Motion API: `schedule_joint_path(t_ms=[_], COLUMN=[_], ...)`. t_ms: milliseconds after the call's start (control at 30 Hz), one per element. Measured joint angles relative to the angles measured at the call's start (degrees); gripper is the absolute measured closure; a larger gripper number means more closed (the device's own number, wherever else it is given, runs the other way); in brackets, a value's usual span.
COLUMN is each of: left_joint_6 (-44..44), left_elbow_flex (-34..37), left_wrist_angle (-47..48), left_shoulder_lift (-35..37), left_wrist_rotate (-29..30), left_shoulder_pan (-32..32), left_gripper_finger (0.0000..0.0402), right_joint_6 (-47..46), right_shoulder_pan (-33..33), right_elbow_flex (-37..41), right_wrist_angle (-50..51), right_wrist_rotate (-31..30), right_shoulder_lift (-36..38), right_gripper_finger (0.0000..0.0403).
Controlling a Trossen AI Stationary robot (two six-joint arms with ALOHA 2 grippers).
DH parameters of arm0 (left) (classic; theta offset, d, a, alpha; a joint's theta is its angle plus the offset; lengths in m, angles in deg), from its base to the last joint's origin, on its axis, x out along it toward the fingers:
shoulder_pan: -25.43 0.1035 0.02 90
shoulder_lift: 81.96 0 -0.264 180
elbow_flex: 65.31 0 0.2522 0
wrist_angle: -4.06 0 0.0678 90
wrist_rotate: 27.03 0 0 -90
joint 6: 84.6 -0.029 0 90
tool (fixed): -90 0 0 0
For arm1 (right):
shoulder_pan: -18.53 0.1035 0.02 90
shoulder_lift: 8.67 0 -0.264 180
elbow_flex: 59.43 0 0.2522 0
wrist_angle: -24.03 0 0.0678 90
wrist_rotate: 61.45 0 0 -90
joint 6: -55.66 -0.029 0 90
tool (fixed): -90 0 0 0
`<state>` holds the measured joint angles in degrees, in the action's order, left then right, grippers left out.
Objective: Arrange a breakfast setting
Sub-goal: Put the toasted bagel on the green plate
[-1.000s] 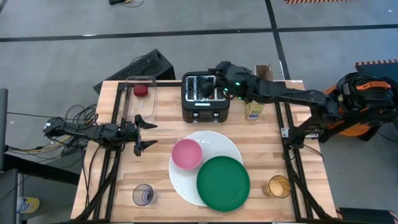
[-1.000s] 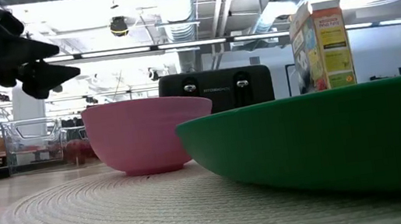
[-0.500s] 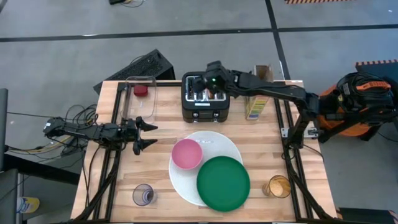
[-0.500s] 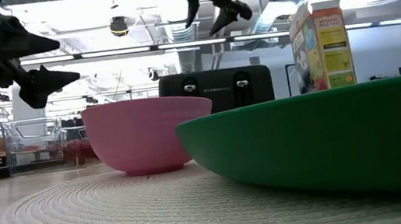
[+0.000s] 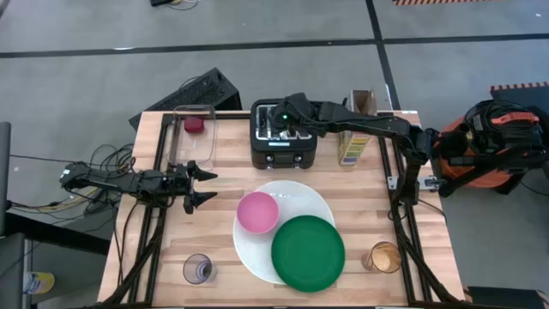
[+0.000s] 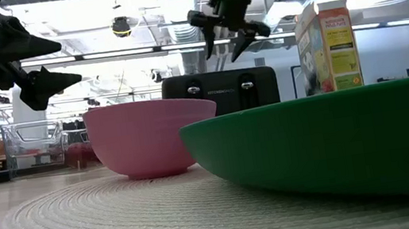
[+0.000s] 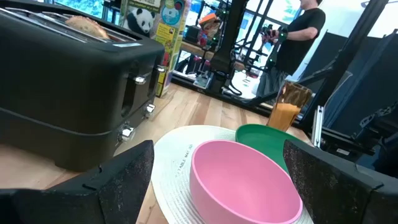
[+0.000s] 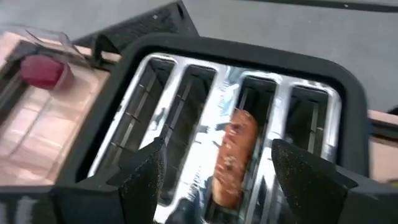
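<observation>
Spread fingers of the right gripper hover directly above the toaster at the bench's far edge; the bagel, apparently edge-up in a slot, lies between them.

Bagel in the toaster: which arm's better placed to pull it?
Right. The right gripper hangs open directly above the toaster, with the bagel between its fingers in its wrist view. The left gripper waits open near the table's left edge, away from the toaster.
</observation>
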<state>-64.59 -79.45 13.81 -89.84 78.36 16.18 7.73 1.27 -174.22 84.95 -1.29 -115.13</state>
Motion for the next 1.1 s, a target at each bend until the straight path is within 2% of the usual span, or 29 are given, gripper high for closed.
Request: schedule_joint_path(t_ms=[433, 733, 967, 1100], left_joint_6=[-0.15, -0.09, -0.08, -0.09], left_elbow_flex=[0.00, -0.02, -0.02, 0.00], left_wrist_angle=[0.00, -0.01, 0.00, -0.02], left_shoulder_lift=[0.02, 0.02, 0.02, 0.02], left_wrist_rotate=[0.01, 0.00, 0.00, 0.01], left_shoulder_pan=[0.02, 0.02, 0.02, 0.02], left_gripper_finger=[0.0058, 0.0058, 0.0058, 0.0058], right_joint_6=[-0.70, -1.17, -1.30, -1.28], right_shoulder_pan=[-0.97, -1.39, -2.51, -2.63], right_elbow_flex=[0.20, 0.11, 0.11, 0.11], right_wrist_angle=[2.07, 1.82, 2.05, 2.15], right_wrist_rotate=[0.65, 0.57, 1.69, 1.67], right_shoulder_lift=[-5.14, -5.44, -5.44, -5.44], right_gripper_finger=[0.0110, 0.0115, 0.0133, 0.0160])
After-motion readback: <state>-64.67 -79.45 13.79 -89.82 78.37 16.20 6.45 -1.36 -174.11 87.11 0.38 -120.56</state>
